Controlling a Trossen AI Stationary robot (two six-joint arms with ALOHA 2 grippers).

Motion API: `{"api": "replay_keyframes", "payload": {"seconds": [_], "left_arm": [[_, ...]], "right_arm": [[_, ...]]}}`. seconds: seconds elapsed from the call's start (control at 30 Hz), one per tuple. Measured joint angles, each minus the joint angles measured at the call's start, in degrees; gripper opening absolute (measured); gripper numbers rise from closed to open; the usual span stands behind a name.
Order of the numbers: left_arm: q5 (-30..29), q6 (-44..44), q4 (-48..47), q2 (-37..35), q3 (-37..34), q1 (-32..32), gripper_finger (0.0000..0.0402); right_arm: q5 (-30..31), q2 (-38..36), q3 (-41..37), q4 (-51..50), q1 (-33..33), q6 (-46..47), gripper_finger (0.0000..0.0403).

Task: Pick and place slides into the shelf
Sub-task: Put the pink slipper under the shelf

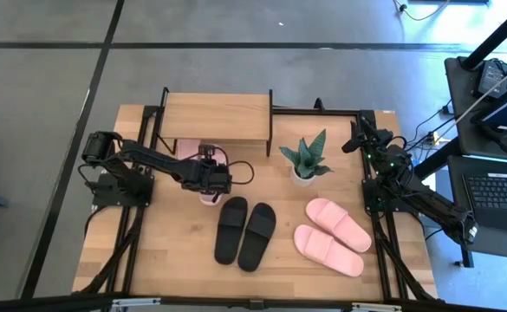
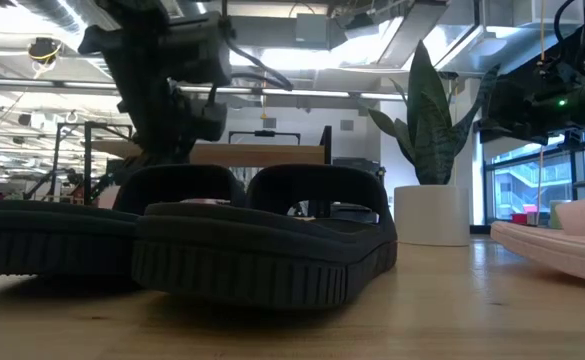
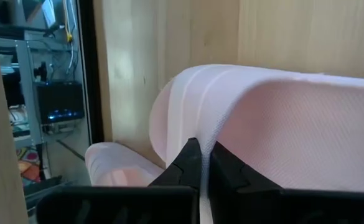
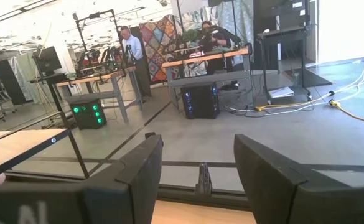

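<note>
Wooden desk (image 1: pixel 175 260) on a black frame, grey floor around it, a second bench with a laptop (image 1: pixel 503 192) off to the right. I read the overhead view first.

Shelf (image 1: pixel 216 113) sits at the far edge of the desk, left of centre, light board on top. A potted plant (image 1: pixel 305 159) stands just right of it.

Left tool (image 1: pixel 210 179) is stretched across the desk to a spot just in front of the shelf. Its fingers (image 3: pixel 183 165) are pinched tight on the strap of a pink slide (image 3: pixel 281 124); the wrist view shows the strap edge caught between the two tips. A second pink slide (image 3: pixel 110 163) lies just past it, next to the shelf's wood. From above, only a bit of pink (image 1: pixel 186 149) shows under the shelf board, and another bit at the tool.

Black pair (image 1: pixel 245 231) lies side by side at mid-desk, toes toward the shelf, touching or nearly so. In the low view it fills the foreground, with the left arm above and behind it.

Pink pair (image 1: pixel 332 234) lies to the right of the black pair, angled, the two touching along one side.

Right tool (image 4: pixel 197 163) waits at the right edge of the desk, near the far corner, fingers partly open and holding nothing. Its camera looks out over the room, where people (image 4: pixel 130 45) stand at workbenches well beyond the desk.
</note>
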Motion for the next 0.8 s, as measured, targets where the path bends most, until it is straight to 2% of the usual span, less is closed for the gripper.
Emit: {"api": "replay_keyframes", "payload": {"seconds": [0.27, 0.5, 0.8], "left_arm": [[0.98, -0.02, 0.17, 0.0, -0.78, 2.34, 0.0003], [1.88, -0.04, 0.14, 0.0, -0.81, 3.86, 0.0043], [1.77, -0.84, 0.14, 0.0, -0.81, 4.01, 0.0072]], "right_arm": [[0.0, 0.0, -0.01, 0.0, 0.01, 0.3, 0.02], [0.0, 0.0, -0.02, 0.0, 0.0, 0.32, 0.02], [0.0, 0.0, -0.02, 0.0, 0.0, 0.44, 0.02]]}}
